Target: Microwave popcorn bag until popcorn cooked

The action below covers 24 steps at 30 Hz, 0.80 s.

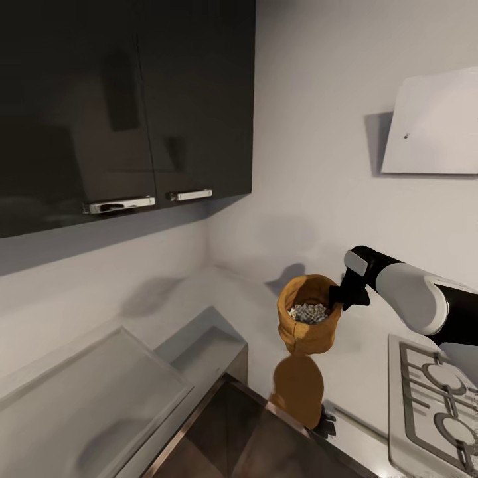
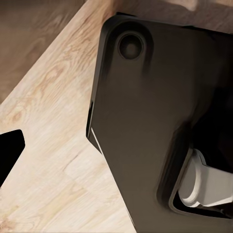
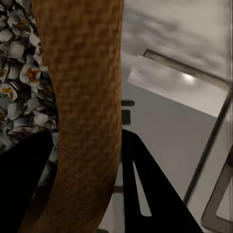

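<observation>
Right gripper (image 1: 340, 297) clenches the popcorn bag (image 1: 307, 318) by its rim, mid-frame.
Tilting could spill popcorn (image 1: 310, 312); left gripper's state unclear.

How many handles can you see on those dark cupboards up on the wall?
2. One silver handle sits at the bottom edge of the left cupboard door, the other handle on the narrower door beside it. More cupboards may lie beyond the picture's left edge.

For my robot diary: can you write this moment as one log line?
right gripper: shut on rolled rim of mustard-tan cloth popcorn bag | bag: lifted above glossy grey countertop | grey kernels: inside
</observation>
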Motion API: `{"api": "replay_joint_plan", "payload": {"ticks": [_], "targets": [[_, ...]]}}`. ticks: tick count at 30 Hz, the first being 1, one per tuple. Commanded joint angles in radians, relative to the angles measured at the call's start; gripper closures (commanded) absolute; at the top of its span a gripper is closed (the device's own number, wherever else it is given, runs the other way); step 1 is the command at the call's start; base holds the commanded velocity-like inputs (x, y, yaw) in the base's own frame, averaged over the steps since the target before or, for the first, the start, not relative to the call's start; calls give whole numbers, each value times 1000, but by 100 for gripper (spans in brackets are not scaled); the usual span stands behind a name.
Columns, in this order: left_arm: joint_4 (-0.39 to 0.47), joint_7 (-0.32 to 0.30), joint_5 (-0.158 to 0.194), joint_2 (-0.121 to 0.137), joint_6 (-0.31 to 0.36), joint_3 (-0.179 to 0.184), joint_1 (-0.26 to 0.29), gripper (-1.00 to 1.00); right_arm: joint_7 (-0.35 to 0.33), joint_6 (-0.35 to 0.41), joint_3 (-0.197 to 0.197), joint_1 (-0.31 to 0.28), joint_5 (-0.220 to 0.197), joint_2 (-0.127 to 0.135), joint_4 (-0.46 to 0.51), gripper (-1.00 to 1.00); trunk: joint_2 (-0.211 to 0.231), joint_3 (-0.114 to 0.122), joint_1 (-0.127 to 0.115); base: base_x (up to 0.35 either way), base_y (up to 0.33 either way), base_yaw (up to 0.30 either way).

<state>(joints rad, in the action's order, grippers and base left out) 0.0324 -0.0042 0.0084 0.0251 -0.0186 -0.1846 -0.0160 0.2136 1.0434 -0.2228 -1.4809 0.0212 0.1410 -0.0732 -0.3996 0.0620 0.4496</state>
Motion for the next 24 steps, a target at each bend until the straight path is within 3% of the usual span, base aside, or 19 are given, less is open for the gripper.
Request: {"api": "replay_joint_plan", "payload": {"ticks": [1,24], "targets": [[1,0,1,0,-1,-4,-1,-100,7,0,-9,-1,2,0,-2,100,0,1,0,0,0,-171],[1,0,1,-1,-1,-4,-1,-100,6,0,-9,0,1,0,-2,100,0,27,0,-57,-6,-238]]}}
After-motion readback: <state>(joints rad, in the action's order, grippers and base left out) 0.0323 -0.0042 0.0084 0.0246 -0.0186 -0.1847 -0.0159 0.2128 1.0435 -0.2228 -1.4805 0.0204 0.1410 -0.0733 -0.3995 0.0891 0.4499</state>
